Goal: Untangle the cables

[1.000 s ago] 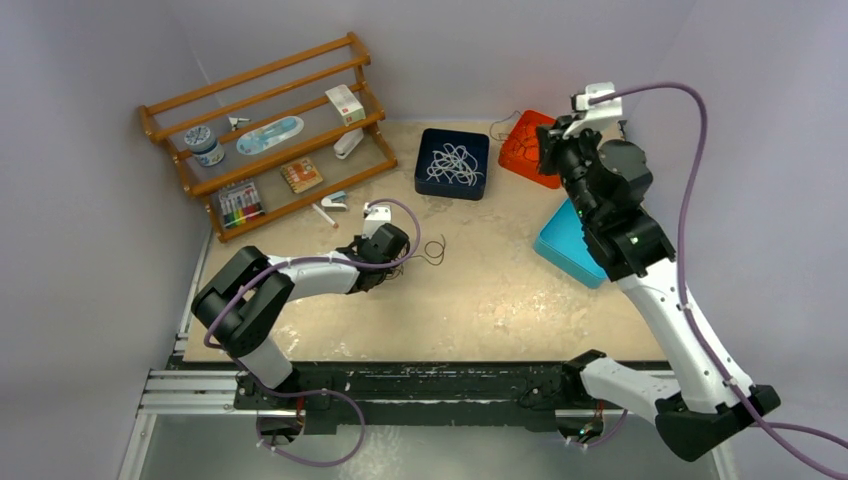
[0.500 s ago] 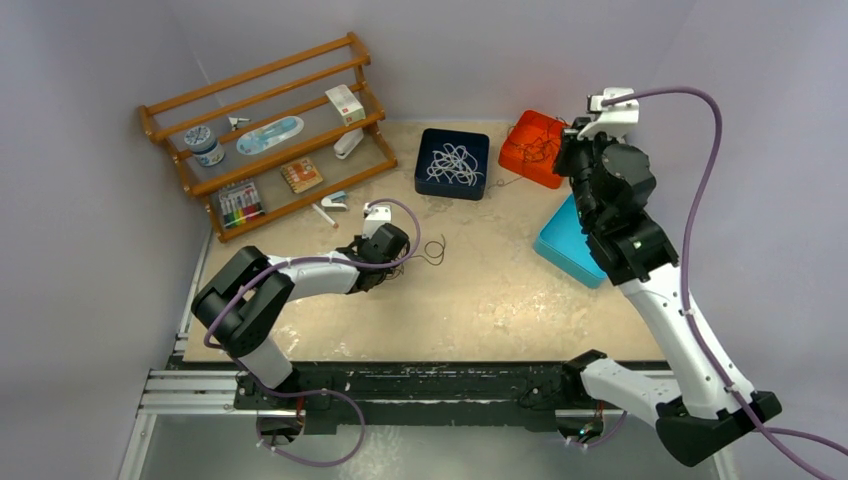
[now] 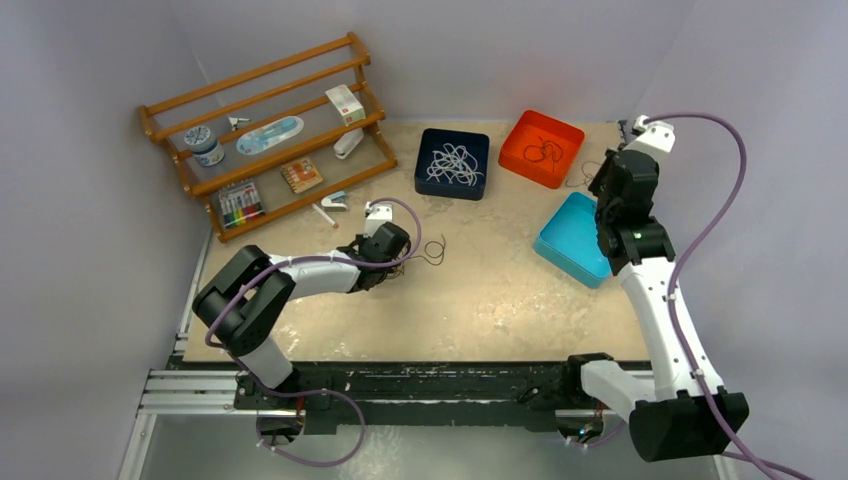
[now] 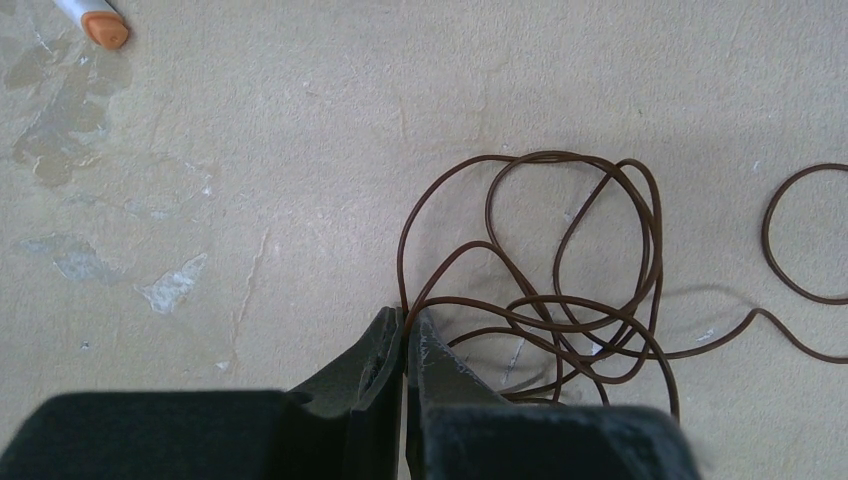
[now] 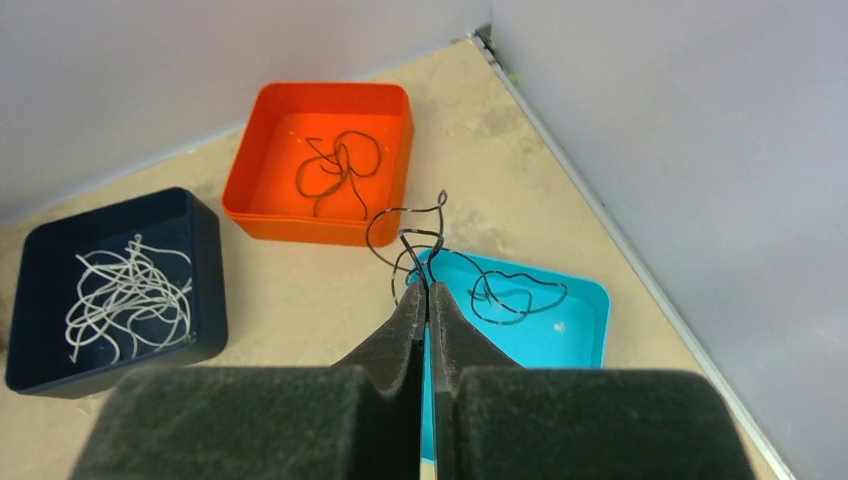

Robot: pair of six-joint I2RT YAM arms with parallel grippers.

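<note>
Your right gripper (image 5: 428,290) has swung right, off the orange tray (image 5: 300,225) — jaws pinched tight on a thin black cable (image 5: 418,233) that now dangles over the teal tray (image 5: 580,330). That strand looks freed, so a drop seems next. The left gripper (image 4: 405,325) stays clamped on the brown cable (image 4: 655,225) — a loose tangle on the table (image 4: 300,150), left of centre.

In the left wrist view the brown cable (image 4: 550,300) disappears beneath the closed left jaws and runs off the right edge. The orange-tipped marker (image 4: 97,22) is cut by the top edge. The right jaws, pinching the black cable (image 5: 420,250), cover the blue tray's (image 5: 565,325) near left part. Items on the shelf (image 3: 250,73) include a round jar, a stapler and a pack of coloured markers.
</note>
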